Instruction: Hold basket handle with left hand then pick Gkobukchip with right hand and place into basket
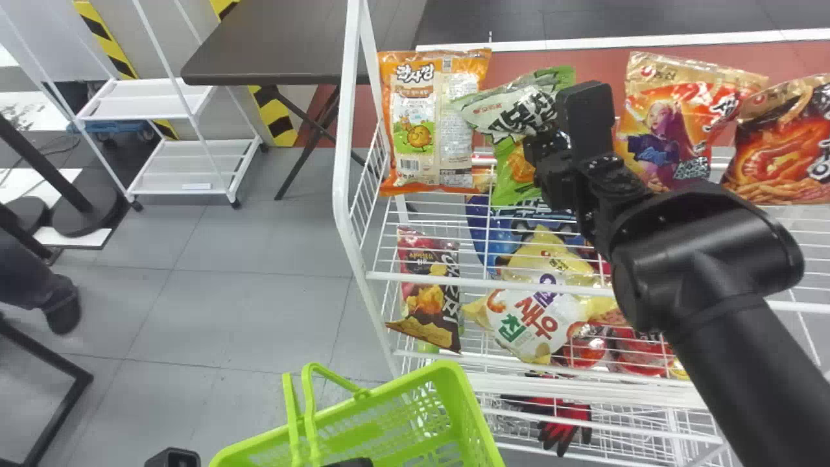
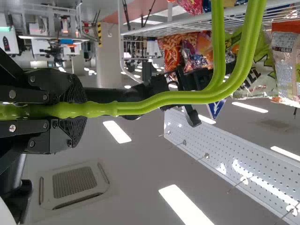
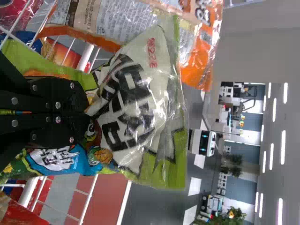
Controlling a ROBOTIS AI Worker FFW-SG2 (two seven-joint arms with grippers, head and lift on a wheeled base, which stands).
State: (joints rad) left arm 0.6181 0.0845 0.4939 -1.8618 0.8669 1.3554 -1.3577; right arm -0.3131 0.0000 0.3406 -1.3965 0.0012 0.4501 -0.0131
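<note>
- One black right gripper (image 1: 543, 144) is at the white wire rack's (image 1: 343, 162) upper level, its fingers pinching the green-and-white plastic Gkobukchip bag (image 1: 509, 111).
- That bag spreads out beyond the fingertips.
- Before the rack, the black left gripper (image 1: 350, 462) clasps the lime-green plastic basket's (image 1: 457, 389) handle (image 1: 310, 415).
</note>
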